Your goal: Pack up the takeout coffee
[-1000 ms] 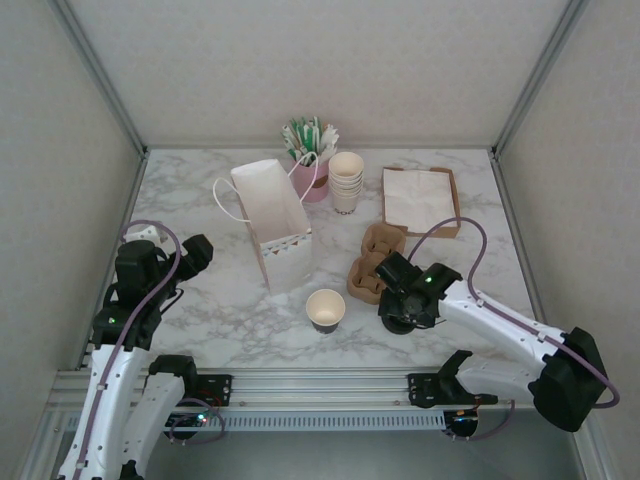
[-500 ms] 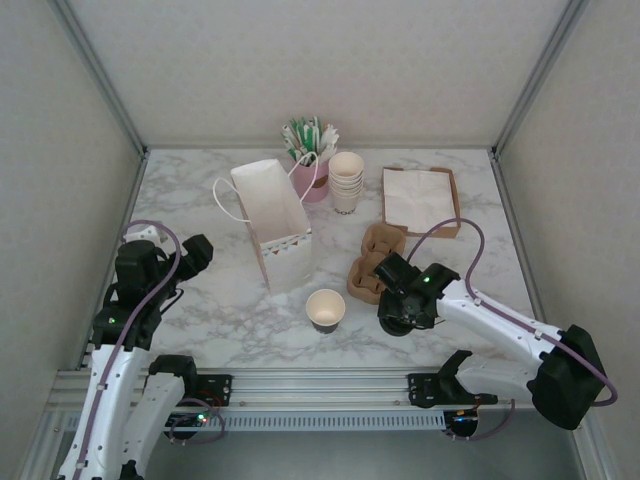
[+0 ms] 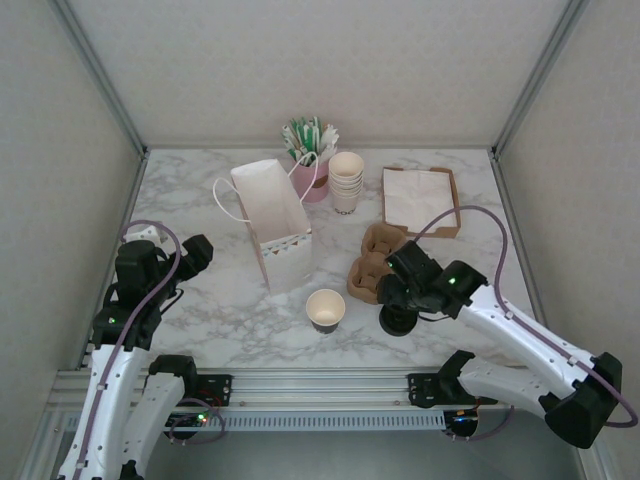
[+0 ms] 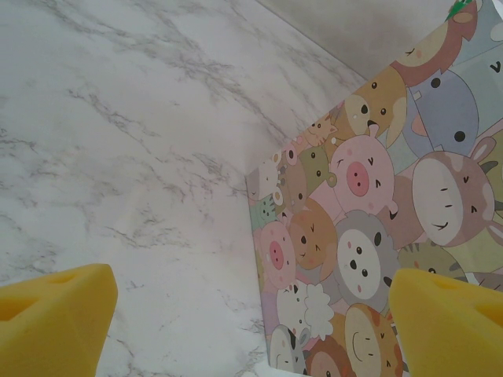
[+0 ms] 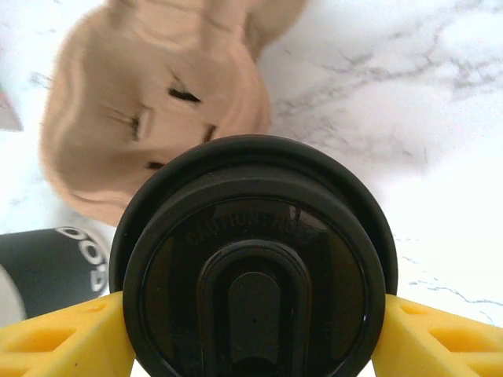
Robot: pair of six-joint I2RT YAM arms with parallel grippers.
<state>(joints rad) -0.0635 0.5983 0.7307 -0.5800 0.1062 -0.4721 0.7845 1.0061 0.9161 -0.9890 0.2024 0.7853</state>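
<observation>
right tool (image 5: 255,334) clamped on the takeout coffee (image 5: 253,259) — brown cup carrier (image 5: 157,102) just beyond its fingertips; left tool (image 4: 251,318) with pads apart.

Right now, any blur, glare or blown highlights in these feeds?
Right wrist: takeout coffee lid sharp with a faint sheen, cardboard carrier behind it soft, marble tabletop at right blown white. Left wrist: cartoon-print bag crisp, even light. Top external: diffuse light, soft shadows, no glare.
</observation>
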